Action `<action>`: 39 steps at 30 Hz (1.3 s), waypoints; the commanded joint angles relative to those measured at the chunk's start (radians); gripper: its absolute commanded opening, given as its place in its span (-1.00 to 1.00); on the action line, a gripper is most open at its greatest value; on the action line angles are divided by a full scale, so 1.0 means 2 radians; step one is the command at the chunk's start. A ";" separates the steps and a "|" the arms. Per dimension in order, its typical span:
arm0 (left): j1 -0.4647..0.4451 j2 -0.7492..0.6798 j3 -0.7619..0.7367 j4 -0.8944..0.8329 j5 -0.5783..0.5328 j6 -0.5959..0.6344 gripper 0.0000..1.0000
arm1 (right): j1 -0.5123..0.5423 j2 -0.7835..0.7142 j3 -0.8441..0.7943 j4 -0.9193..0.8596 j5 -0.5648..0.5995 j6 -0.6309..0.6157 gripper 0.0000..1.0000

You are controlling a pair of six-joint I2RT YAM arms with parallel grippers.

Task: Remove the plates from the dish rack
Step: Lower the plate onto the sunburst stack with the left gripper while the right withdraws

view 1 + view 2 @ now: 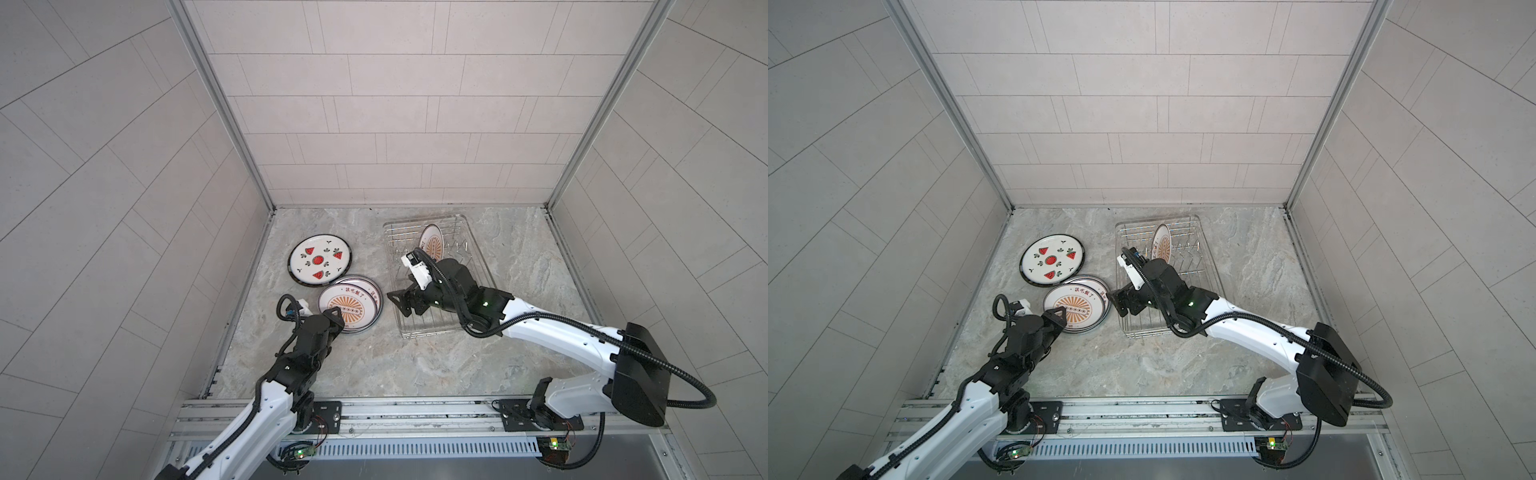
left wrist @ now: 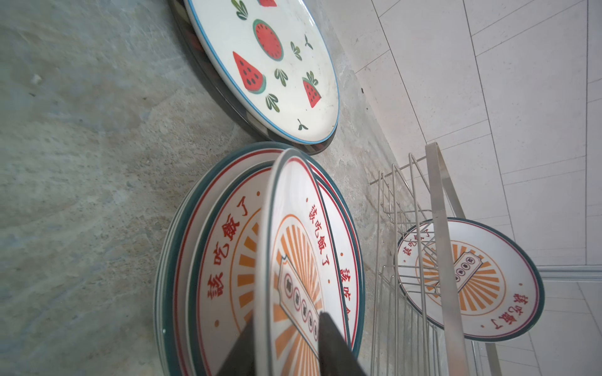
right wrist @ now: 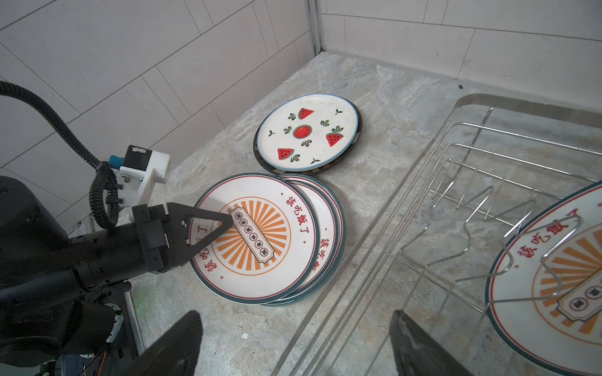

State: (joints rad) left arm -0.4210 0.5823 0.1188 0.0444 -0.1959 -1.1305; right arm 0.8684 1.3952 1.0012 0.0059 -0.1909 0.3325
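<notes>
A sunburst plate (image 3: 273, 257) lies on top of a pile of plates (image 3: 329, 247) on the tabletop (image 3: 407, 91), just beside the dish rack (image 3: 537, 104). It does not sit straight on the pile, and in the left wrist view one edge looks a bit lifted. Past the pile, further from the rack, lies a watermelon plate (image 3: 306, 133).

I think the job now is to set this plate flat. The pincer should open wide first, then slide back low and slow, so it does not drag the plate.

The left pincer (image 2: 290, 325) has the plate's edge between its two fingers. I cannot tell if it squeezes or sits loose.

One last plate (image 3: 560, 260) leans on the rack's prongs. The right pincer (image 3: 293, 314) hangs over the rack, spread wide, with nothing in it.
</notes>
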 commanded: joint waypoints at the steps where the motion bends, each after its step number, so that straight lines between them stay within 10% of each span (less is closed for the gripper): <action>1: 0.003 -0.004 0.004 -0.002 -0.026 0.008 -0.17 | 0.007 0.011 0.017 -0.017 -0.002 -0.005 0.83; 39: 0.002 0.173 0.066 0.018 -0.115 0.072 -0.02 | 0.018 0.030 0.043 -0.045 0.027 -0.011 0.99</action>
State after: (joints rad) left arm -0.4210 0.9398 0.2260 0.0811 -0.3717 -1.0000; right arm 0.8967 1.4757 1.0698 -0.0792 -0.1501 0.3222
